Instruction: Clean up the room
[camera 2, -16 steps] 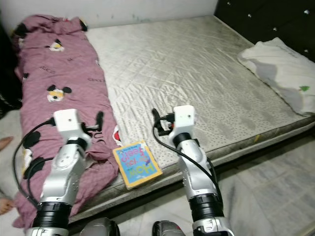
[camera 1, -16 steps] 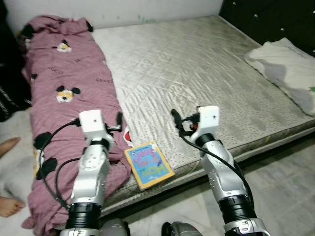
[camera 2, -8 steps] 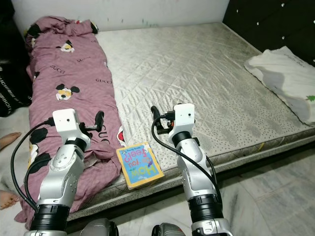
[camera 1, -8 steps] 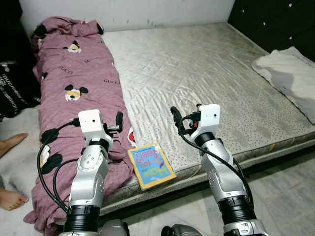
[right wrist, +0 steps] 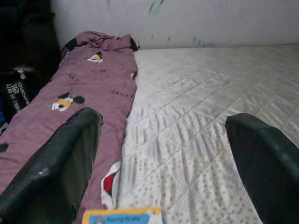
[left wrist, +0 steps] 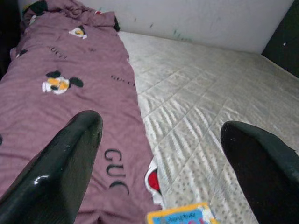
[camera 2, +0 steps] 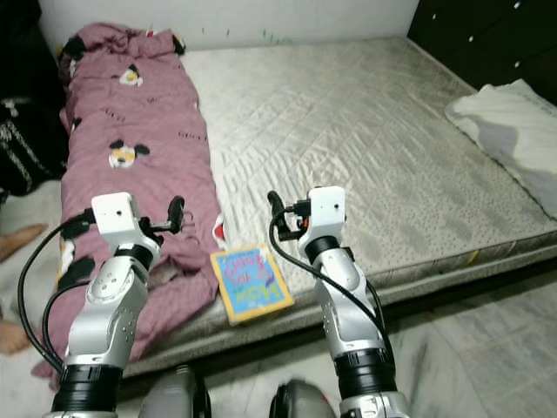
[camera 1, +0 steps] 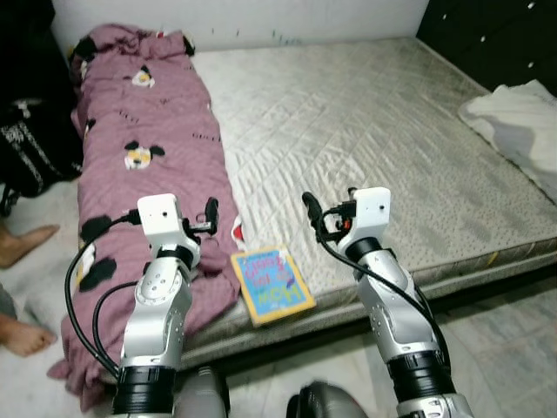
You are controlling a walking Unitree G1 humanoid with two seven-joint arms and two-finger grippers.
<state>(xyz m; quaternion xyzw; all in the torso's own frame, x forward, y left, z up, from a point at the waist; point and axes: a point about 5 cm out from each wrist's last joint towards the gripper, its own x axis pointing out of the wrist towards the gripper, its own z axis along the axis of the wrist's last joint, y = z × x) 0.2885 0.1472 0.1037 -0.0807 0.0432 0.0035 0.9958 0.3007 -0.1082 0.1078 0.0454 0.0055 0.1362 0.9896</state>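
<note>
- One bare quilted mattress [camera 1: 374,139] spans the scene, its near edge running just above a pale tiled floor [camera 1: 513,348].
- Purple blanket [camera 1: 148,174] — printed with cartoon mouse faces and lettering — lies in a long heap along the robot's left side of the mattress, from the white wall [camera 1: 261,17] down to the near edge, where it spills over.
- Dark padded headboard [camera 1: 496,35] stands at the far right; a crumpled white cloth [camera 1: 522,122] lies on the mattress just below it.
- Black bag [camera 1: 35,148] with white lettering sits on the floor left of the blanket, and a person's bare feet [camera 1: 22,248] rest on the floor near it.
- Left gripper [left wrist: 159,163] is raised over the lower part of the blanket, fingers spread wide apart and holding nothing.
- Right gripper [right wrist: 163,163] is raised over the mattress just right of the blanket, fingers likewise spread wide and empty.
- Children's book [camera 1: 271,285] — yellow border, blue cover — lies flat at the near edge of the mattress, touching the blanket's right side, between the two arms and below both grippers.
</note>
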